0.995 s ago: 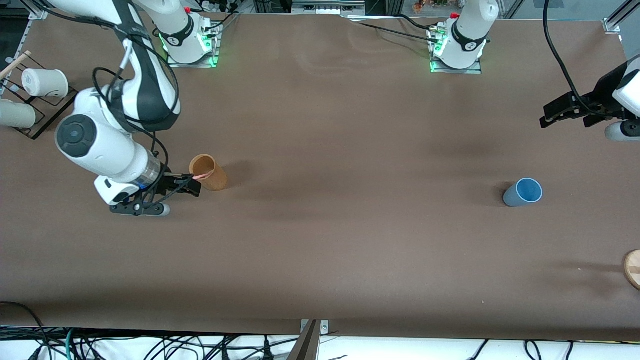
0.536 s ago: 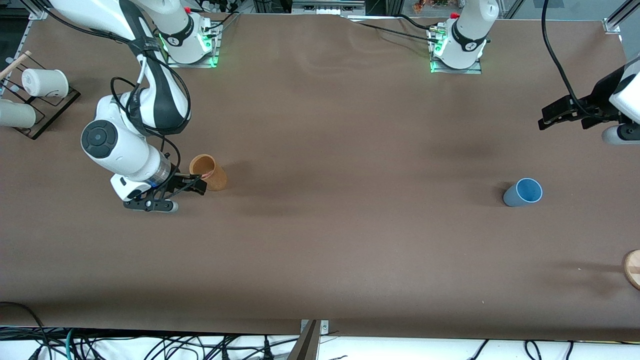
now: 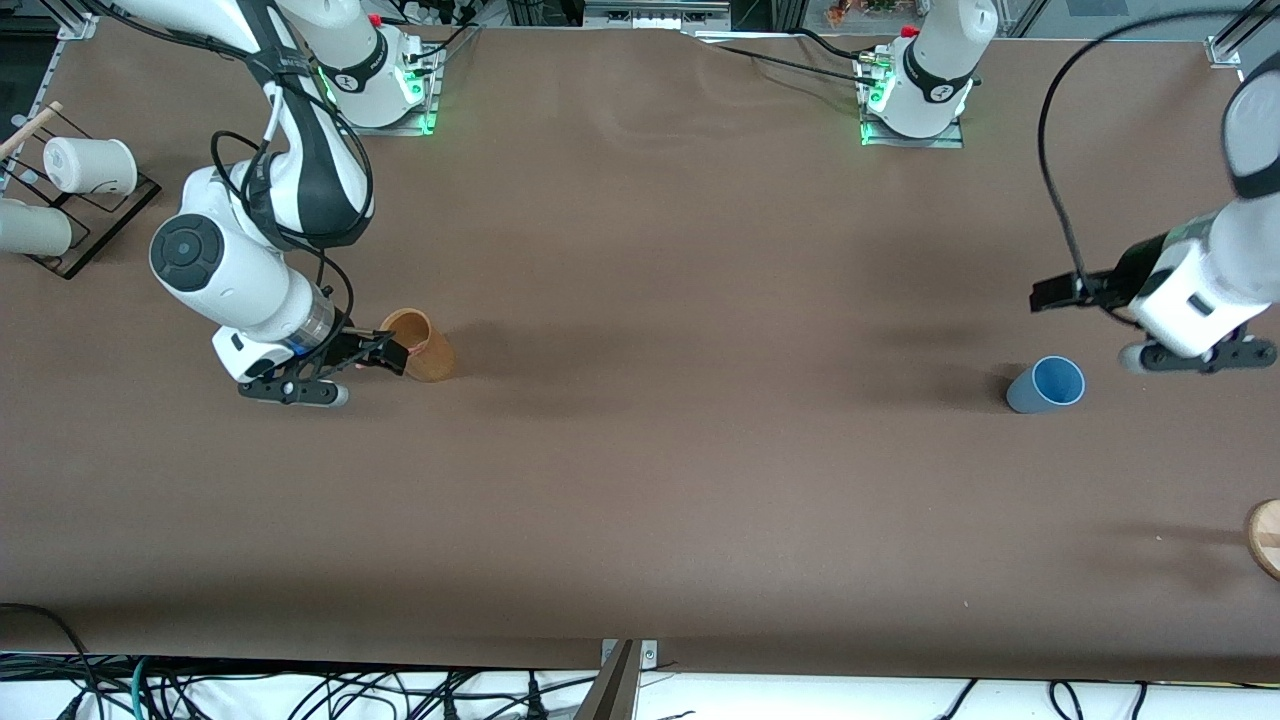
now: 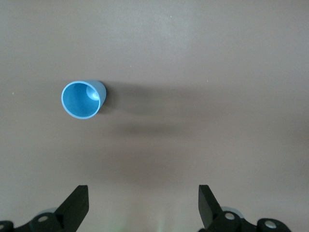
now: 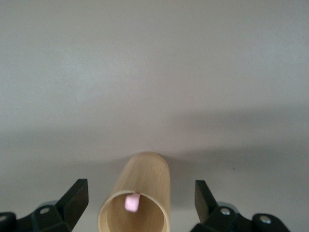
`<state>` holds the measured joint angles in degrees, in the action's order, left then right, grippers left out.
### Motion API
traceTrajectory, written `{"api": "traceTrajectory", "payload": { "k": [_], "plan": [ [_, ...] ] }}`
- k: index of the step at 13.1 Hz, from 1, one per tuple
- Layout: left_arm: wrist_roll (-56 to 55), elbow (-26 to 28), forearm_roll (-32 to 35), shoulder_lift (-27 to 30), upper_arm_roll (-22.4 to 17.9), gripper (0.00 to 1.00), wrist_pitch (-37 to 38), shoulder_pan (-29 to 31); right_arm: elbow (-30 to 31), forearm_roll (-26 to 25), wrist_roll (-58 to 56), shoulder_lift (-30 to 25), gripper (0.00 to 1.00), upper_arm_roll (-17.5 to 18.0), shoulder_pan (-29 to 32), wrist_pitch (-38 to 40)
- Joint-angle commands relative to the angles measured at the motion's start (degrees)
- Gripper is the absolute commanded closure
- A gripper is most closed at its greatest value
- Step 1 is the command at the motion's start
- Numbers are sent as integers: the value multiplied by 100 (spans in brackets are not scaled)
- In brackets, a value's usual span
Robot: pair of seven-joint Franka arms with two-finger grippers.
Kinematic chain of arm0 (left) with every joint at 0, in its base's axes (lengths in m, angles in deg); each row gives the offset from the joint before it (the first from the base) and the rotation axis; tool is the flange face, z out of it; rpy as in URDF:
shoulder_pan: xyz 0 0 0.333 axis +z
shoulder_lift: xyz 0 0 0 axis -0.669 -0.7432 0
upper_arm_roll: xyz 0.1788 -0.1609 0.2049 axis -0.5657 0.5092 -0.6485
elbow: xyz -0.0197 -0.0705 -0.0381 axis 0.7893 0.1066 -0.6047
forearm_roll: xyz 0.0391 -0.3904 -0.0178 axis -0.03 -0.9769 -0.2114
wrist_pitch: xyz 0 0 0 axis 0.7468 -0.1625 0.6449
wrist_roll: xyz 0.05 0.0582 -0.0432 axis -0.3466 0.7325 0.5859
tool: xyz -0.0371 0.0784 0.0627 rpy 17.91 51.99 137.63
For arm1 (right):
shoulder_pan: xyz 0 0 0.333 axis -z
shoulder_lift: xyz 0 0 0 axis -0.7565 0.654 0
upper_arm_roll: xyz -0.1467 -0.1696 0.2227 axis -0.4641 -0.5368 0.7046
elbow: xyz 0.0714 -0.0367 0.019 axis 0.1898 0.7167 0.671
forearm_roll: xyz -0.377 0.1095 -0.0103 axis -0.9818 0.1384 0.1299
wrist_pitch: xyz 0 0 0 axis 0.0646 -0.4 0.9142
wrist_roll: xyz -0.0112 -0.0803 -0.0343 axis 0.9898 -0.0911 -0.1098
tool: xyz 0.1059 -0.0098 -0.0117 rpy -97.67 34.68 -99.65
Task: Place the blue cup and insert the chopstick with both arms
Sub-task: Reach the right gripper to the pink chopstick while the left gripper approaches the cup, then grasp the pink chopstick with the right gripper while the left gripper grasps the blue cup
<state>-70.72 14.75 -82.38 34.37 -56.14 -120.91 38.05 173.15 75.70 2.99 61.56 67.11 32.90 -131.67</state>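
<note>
The blue cup (image 3: 1046, 385) stands upright on the table (image 3: 700, 450) toward my left arm's end, mouth up and empty in my left wrist view (image 4: 83, 99). My left gripper (image 4: 142, 205) hangs above the table near the cup, not over it, with its fingers spread wide and nothing between them. I judge this the approach for picking up the cup: the cup is untouched, so placing it is not yet done. The next move calls for shifting the left gripper until the cup sits between the fingers, then descending low enough to close on its tapered wall without tipping it.

Toward my right arm's end, the chopstick (image 5: 132, 202) shows as a pink end inside the mouth of the tan-brown holder (image 3: 418, 345), resting against its inner wall. My right gripper (image 5: 141, 205) is right at the holder's rim, fingers apart on either side of the opening and gripping nothing. To take the chopstick I would need to centre on that pink end and pinch narrowly, since the holder's wall crowds it.
</note>
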Motion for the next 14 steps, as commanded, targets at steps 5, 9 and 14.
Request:
{"api": "traceTrajectory", "payload": {
  "k": [5,9,14],
  "plan": [
    [86,926,472,-282,-16,0,-1456,-1,491,63,101,-168,34,75,-18,-552],
    [525,2085,542,-124,-235,0,-2870,-1,500,63,101,-176,87,75,-18,-508],
    [596,3072,542,-132,-306,0,-4375,25,500,63,110,-194,100,75,-18,-490]
  ]
}}
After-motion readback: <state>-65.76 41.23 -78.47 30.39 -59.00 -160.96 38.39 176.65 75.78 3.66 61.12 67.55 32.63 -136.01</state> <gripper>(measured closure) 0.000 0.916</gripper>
